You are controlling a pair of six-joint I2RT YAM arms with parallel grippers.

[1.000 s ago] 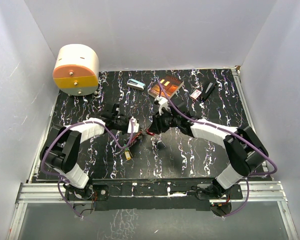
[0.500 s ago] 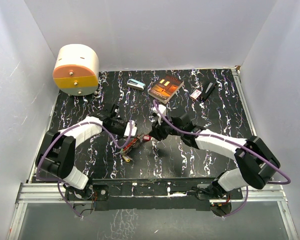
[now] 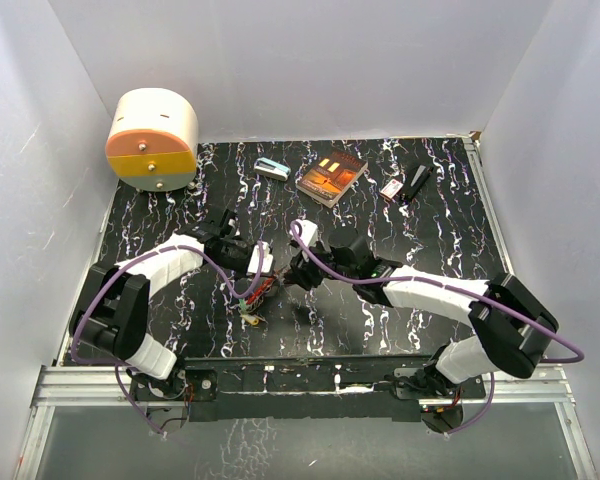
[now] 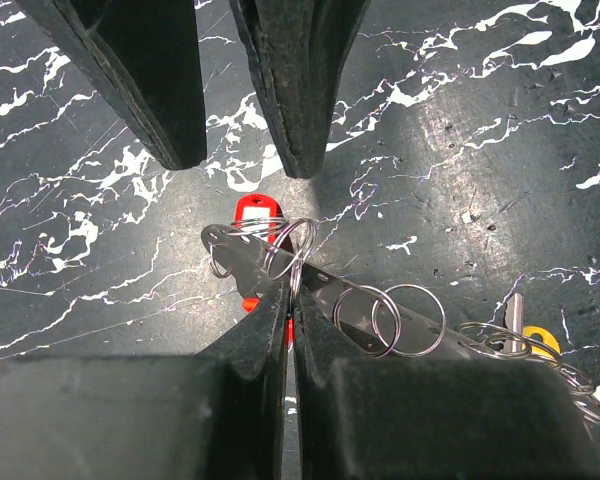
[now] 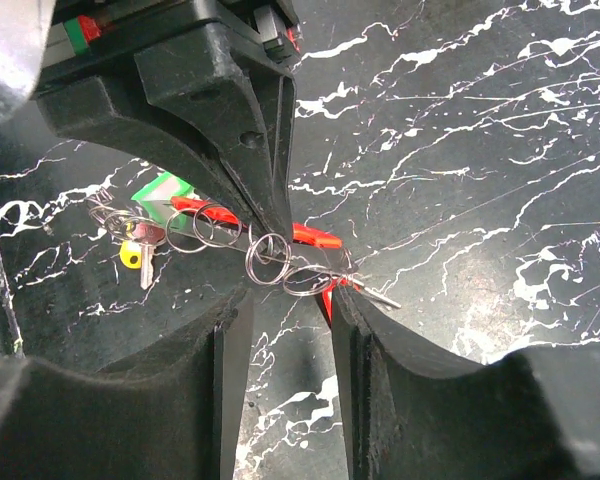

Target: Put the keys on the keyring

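1. The bench [image 3: 430,230] carried everything, and your arms met over its near middle.
2. Your left tool [image 4: 290,290] was pinched fully shut on one loop of the keyring [image 4: 380,318], probably to steady it.
3. Your right tool [image 5: 285,300] stood partly open and gripped nothing I could see. Its fingers were just short of the loops, likely ready to thread.
4. The red-headed key [image 4: 255,212] lay under the pinched loop, and the yellow-headed key [image 4: 537,343] sat among the end rings.

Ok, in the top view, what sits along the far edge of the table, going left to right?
From the left: cream-and-orange round container → teal-and-white box → book → red-and-white box → black object.
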